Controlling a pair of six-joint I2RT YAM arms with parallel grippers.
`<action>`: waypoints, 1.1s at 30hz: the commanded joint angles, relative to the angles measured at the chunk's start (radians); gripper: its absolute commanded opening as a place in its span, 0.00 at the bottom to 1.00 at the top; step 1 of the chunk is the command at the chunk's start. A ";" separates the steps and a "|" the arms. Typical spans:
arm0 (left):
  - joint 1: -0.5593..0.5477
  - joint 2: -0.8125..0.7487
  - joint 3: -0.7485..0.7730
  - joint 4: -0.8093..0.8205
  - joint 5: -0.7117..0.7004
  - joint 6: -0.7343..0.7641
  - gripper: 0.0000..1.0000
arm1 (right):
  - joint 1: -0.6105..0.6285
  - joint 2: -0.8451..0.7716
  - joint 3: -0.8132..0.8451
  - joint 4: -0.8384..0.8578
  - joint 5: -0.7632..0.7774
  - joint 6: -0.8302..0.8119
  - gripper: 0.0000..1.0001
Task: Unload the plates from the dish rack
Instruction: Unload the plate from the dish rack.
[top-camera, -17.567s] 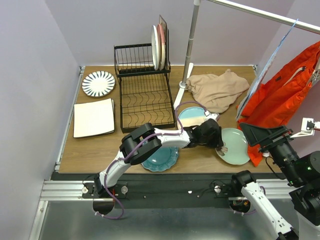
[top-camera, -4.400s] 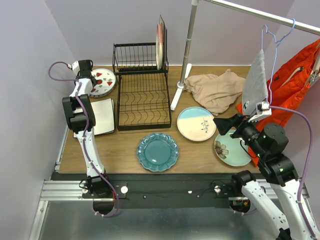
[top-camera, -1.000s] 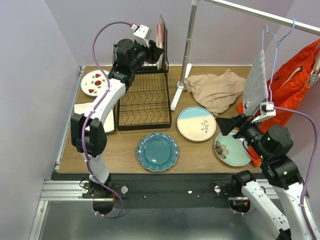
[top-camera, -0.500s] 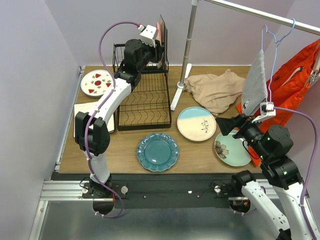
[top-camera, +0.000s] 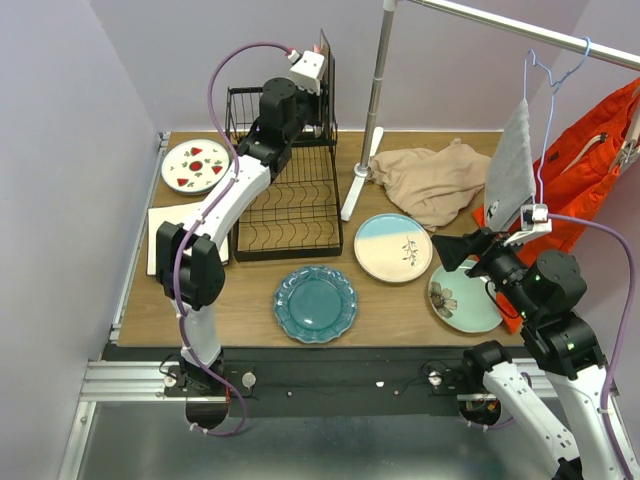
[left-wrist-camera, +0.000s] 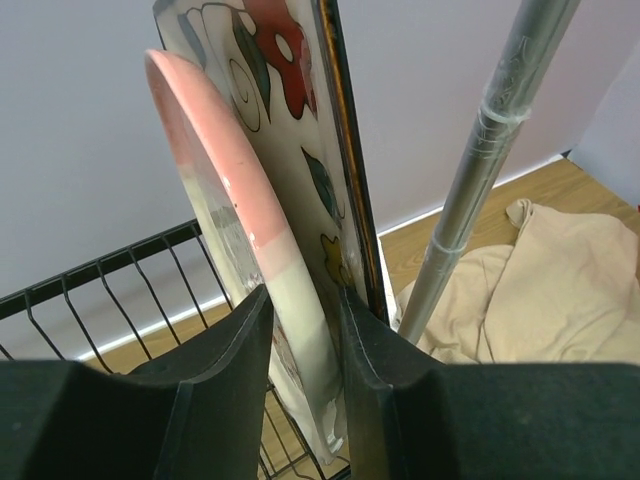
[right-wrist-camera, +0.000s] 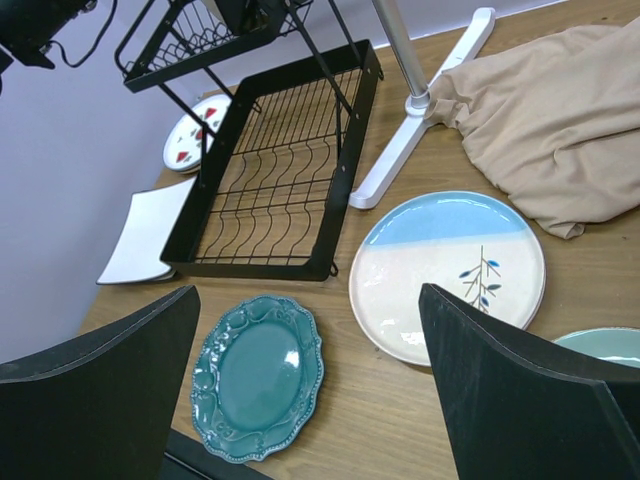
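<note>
The left claw (left-wrist-camera: 300, 320) reaches into the upper basket of the dish rack (top-camera: 285, 190), its 2 fingers (left-wrist-camera: 215, 370) closely straddling the upright pink plate (left-wrist-camera: 215, 150). I cannot tell whether they squeeze it yet. A square floral plate (left-wrist-camera: 290, 120) stands just behind. The right claw (right-wrist-camera: 308, 300) hangs wide open above the desk (right-wrist-camera: 400, 420), holding nothing.

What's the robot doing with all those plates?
It's emptying the dish rack. The left gripper is up at the top basket, one finger on each side of the pink-and-cream plate; whether it's squeezing yet is hard to tell. A square floral plate stands right behind. The teal plate, cream-blue plate and red-fruit plate lie flat on the table. The right gripper hovers open, holding nothing.
</note>
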 joint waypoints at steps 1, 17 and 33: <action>-0.035 0.026 0.036 -0.017 -0.026 0.040 0.34 | 0.000 -0.017 0.023 -0.006 0.023 -0.002 0.99; -0.078 0.040 0.091 -0.098 -0.200 0.095 0.45 | 0.000 -0.024 0.032 -0.007 0.017 0.004 0.99; -0.088 0.060 0.126 -0.114 -0.181 0.090 0.06 | 0.000 -0.033 0.040 -0.016 0.022 0.002 0.99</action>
